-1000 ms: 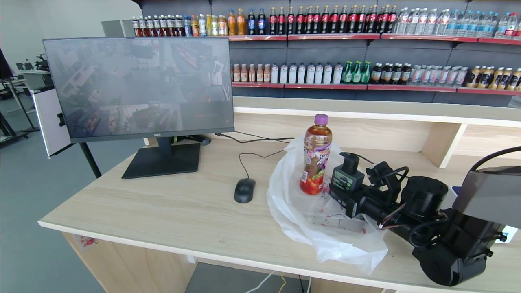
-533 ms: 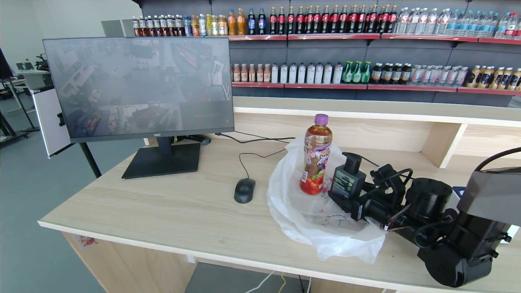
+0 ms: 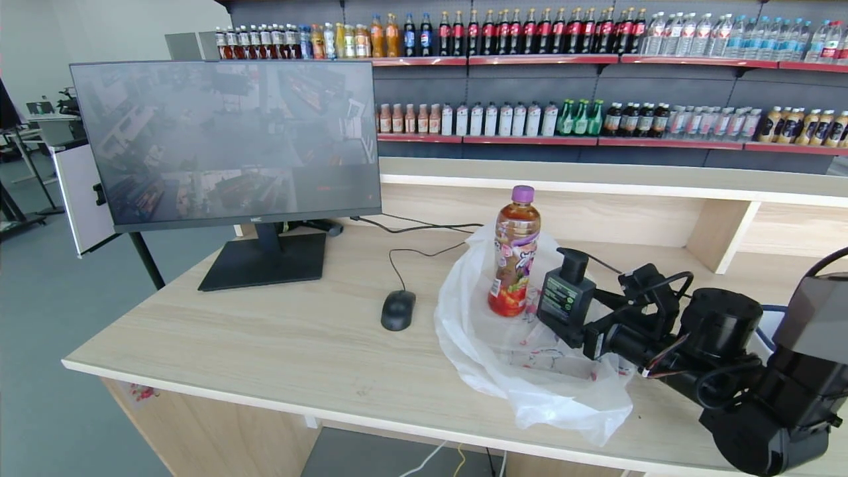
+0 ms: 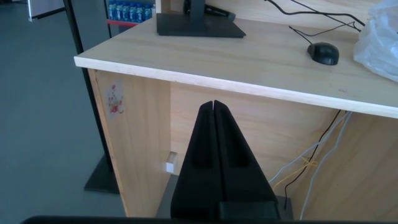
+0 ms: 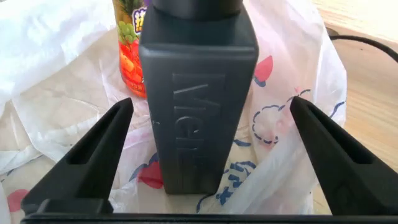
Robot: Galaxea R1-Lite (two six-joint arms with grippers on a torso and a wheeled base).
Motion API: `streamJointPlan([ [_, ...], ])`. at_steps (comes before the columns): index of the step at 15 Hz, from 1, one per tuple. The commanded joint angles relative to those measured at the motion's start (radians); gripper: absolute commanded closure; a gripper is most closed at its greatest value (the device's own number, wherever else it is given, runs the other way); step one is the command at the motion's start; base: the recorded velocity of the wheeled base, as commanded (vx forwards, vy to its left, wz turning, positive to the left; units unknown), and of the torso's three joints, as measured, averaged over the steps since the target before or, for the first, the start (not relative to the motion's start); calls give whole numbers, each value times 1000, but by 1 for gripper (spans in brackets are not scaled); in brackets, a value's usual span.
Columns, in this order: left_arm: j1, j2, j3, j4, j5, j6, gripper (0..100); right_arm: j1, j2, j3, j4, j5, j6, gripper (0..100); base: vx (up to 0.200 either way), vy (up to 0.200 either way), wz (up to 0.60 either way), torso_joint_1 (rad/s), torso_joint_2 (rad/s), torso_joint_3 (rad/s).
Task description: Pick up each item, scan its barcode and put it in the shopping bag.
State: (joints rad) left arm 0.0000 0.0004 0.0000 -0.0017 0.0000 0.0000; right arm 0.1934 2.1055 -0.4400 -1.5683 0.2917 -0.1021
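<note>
Nearest, the left pincer [image 4: 214, 111] hangs below the front edge of the light wooden surface [image 3: 265, 344], its two fingers clenched together on nothing.

On the right, the right pincer [image 5: 211, 106] is released. Its fingers are spread wide on either side of a dark grey, square-sided plastic bottle with a black cap [image 3: 563, 298] and touch neither flank. That bottle stands upright on the crumpled white thin-plastic shopping bag [image 3: 477, 344], among its folds. Whether it is properly inside the bag's mouth cannot be told.

Just beside it, a little farther back, an orange juice bottle with a purple cap [image 3: 515, 258] also stands upright on the bag.

The step in hand looks like the end of bagging the grey bottle: it has been let go and stands on its own. The next move calls for drawing the spread fingers straight back without knocking it into its neighbour.

Over the last second the right arm has slid back along the surface away from the bottle, which has kept its place, as has the juice.

Farther left lie a black computer mouse [image 3: 397, 310] and a dark flat monitor on a stand [image 3: 225, 139]. Behind them are red-edged shelves of drinks [image 3: 596, 59].
</note>
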Motion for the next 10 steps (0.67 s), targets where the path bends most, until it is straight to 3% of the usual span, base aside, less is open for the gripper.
streamJointPlan([
  [1, 0, 0, 0, 0, 0, -2, 100, 1, -52, -3, -3, 0, -1, 0, 0, 0, 0, 0, 0, 0],
  [10, 0, 0, 0, 0, 0, -3, 100, -9, -372, 181, -3, 1, -8, 0, 0, 0, 0, 0, 0, 0],
])
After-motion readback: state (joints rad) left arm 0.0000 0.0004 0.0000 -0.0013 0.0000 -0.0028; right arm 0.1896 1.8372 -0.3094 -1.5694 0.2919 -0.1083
